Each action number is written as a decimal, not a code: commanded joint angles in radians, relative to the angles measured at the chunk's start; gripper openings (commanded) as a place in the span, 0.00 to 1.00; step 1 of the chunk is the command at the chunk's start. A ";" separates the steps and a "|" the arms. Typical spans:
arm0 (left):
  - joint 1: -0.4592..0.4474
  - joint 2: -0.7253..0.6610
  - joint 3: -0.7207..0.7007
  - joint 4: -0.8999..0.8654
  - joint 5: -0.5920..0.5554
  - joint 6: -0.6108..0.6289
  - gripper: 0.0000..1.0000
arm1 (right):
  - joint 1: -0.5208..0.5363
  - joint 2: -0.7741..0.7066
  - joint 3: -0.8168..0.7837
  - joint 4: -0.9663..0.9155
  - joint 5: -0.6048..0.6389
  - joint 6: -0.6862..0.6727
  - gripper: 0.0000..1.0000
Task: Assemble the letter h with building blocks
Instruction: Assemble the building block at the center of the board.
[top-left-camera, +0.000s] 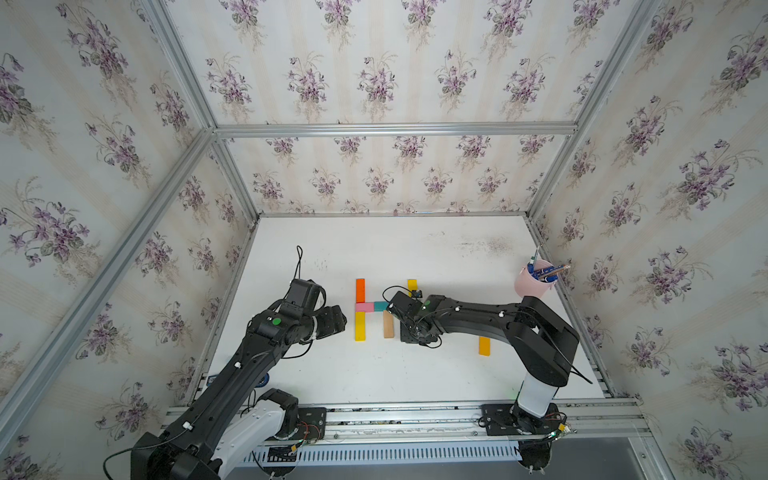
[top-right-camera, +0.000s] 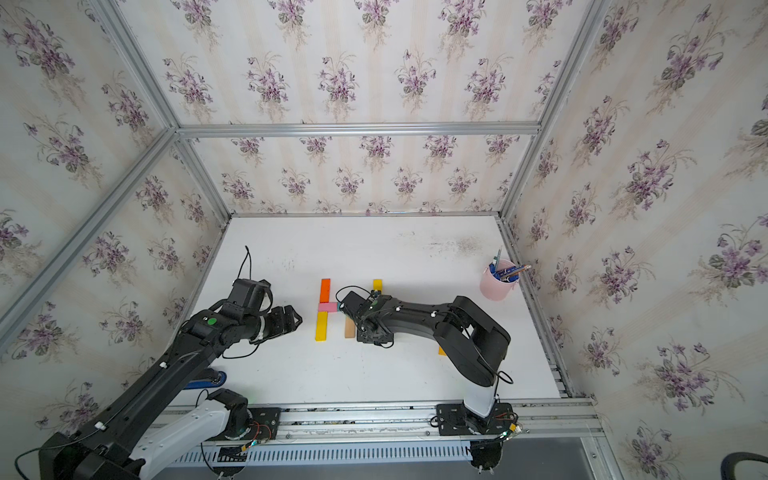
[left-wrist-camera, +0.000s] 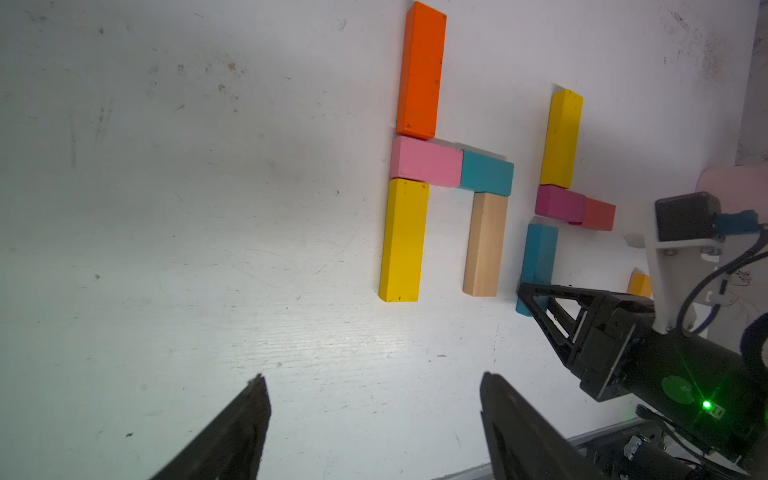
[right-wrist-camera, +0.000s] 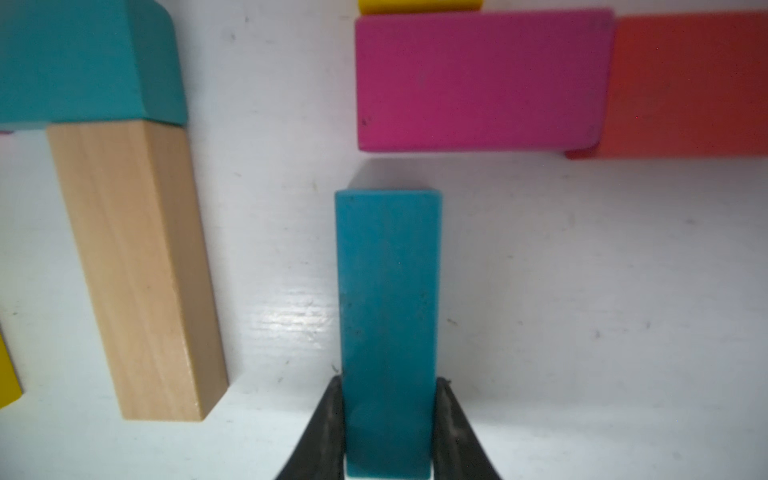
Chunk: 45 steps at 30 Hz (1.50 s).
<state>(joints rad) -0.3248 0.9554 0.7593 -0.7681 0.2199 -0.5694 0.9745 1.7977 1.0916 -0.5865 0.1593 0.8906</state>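
Right end effector (right-wrist-camera: 390, 382) tight on blue bar (right-wrist-camera: 388, 291), near end cropped.

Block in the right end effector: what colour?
Blue block, pinched by the right end effector; clearest in the right wrist view.

Between tan bar (left-wrist-camera: 484, 245) and nearest yellow bar (left-wrist-camera: 403, 241): a pocket is closed by pink bar (left-wrist-camera: 426, 162) and teal bar (left-wrist-camera: 486, 172).
Tan bar's other side: a narrow lane is bounded by blue bar (right-wrist-camera: 388, 291) and right gripper (right-wrist-camera: 389, 382).

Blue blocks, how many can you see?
2. The short blue block lies against the end of the wooden block in the finished h. The long blue block is held in the right pincer.
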 joint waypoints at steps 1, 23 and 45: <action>0.002 -0.001 0.011 -0.010 -0.010 0.007 0.82 | -0.004 -0.006 0.008 -0.022 0.000 -0.005 0.27; 0.003 0.000 0.018 -0.016 -0.013 0.016 0.80 | -0.037 0.012 0.018 -0.027 0.008 -0.021 0.26; 0.004 0.000 0.012 -0.013 -0.007 0.017 0.80 | -0.047 0.007 0.012 -0.010 -0.001 -0.045 0.52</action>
<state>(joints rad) -0.3210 0.9573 0.7673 -0.7822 0.2195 -0.5659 0.9264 1.8133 1.1080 -0.5957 0.1478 0.8562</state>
